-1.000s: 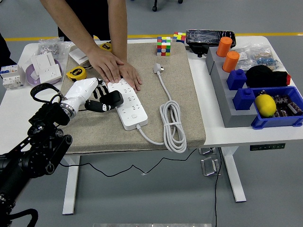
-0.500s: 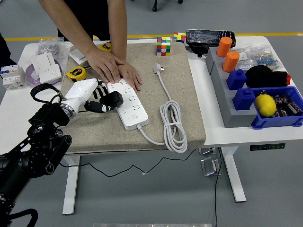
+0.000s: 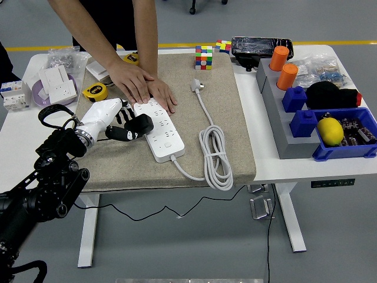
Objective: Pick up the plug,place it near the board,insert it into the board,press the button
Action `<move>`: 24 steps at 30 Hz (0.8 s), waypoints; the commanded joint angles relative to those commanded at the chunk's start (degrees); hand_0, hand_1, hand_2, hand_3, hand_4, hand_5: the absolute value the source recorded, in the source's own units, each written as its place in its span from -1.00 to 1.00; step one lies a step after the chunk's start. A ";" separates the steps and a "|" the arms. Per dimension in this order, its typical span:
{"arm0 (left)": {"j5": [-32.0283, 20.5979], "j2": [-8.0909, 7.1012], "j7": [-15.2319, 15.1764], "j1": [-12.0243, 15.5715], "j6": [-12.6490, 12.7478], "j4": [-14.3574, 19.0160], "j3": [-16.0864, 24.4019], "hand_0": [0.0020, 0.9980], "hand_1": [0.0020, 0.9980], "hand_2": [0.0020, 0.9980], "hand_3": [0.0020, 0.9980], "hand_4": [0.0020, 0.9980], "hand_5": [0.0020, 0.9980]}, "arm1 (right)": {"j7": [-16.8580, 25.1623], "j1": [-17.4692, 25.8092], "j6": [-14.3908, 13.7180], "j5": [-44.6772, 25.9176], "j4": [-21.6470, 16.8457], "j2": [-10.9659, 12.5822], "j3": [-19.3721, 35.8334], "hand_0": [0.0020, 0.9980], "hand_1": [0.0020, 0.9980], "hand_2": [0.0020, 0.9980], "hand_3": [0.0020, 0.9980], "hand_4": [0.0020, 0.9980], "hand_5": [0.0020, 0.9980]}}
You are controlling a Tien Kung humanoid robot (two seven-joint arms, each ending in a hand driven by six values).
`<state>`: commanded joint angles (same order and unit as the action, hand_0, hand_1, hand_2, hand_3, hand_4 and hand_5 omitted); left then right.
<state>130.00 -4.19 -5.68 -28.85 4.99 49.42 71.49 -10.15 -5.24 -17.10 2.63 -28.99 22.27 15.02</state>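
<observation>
A white power strip (image 3: 160,129) lies on the beige mat (image 3: 221,106), its cord coiled at the right (image 3: 215,154) and ending in a white plug (image 3: 197,86). My left hand (image 3: 126,125), white-cased with black fingers, is shut on a black plug (image 3: 142,124) held at the strip's left edge, touching or just over it. A person's hand (image 3: 141,85) lies flat on the strip's far end, holding it down. My right arm is out of view.
A yellow tape measure (image 3: 93,91) and white sockets (image 3: 58,81) sit left of the mat. Rubik's cubes (image 3: 204,57) stand at the mat's far edge. Right side: grey stand with orange cylinders (image 3: 287,75), blue bin with a lemon (image 3: 330,130).
My left hand with the black plug has stayed in place at the strip's left edge. The person's hand stays on the strip.
</observation>
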 joint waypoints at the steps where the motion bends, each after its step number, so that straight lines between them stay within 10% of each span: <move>1: 0.00 -0.02 -0.01 0.02 0.00 -0.02 -0.04 0.06 -0.21 -0.38 -0.26 0.02 -0.76 | 0.00 0.01 0.00 -0.02 0.00 0.00 -0.01 0.71 0.69 0.65 0.67 1.00 1.00; 24: 0.00 -0.14 -0.13 -0.35 -0.09 -0.45 -0.68 0.06 -0.20 -0.38 -0.25 0.03 -0.76 | 0.15 -0.12 -0.17 -0.12 -0.03 0.08 0.19 0.71 0.69 0.65 0.67 1.00 1.00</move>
<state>130.00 -4.34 -5.82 -29.19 4.90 48.97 70.81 -10.00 -5.36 -17.26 2.50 -29.02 22.35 15.21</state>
